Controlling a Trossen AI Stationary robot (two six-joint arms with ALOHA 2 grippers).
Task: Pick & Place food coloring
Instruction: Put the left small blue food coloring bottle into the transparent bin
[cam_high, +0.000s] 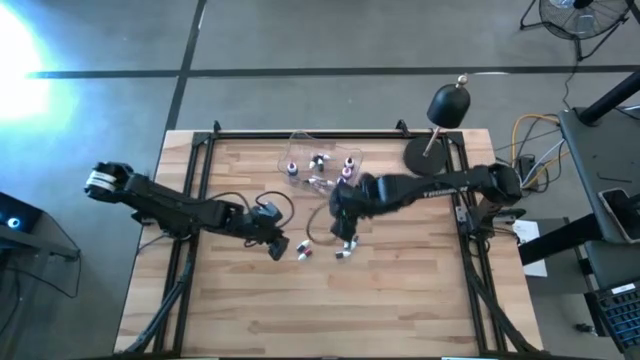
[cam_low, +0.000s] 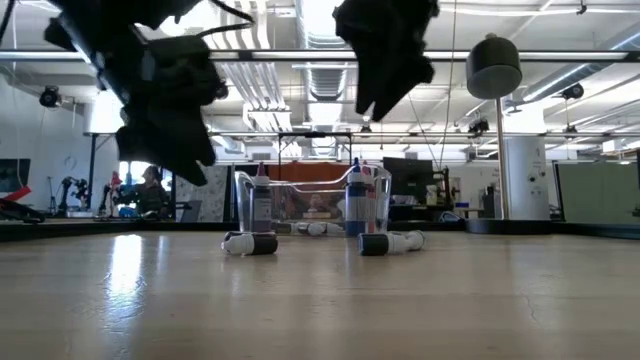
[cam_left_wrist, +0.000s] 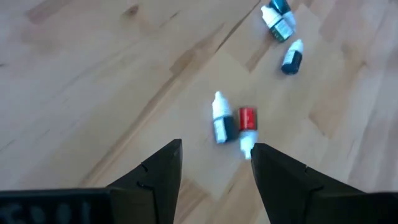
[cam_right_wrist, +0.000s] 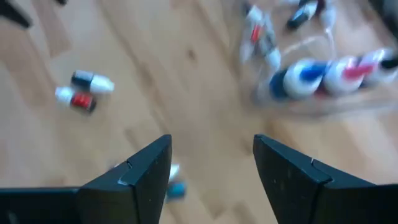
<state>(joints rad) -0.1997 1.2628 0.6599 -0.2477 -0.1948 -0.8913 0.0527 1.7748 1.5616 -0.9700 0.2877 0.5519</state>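
Observation:
Small food coloring bottles lie on their sides on the wooden table in two pairs: one pair, a dark bottle and a red one, and a second pair. More bottles stand or lie in the clear plastic tub. My left gripper hovers open just left of the first pair. My right gripper is open above the table between the tub and the second pair; a blue bottle shows beside its finger.
A black lamp-like stand with a round base sits at the table's far right corner. Bare wood fills the near half of the table. In the low view the tub stands behind the lying bottles.

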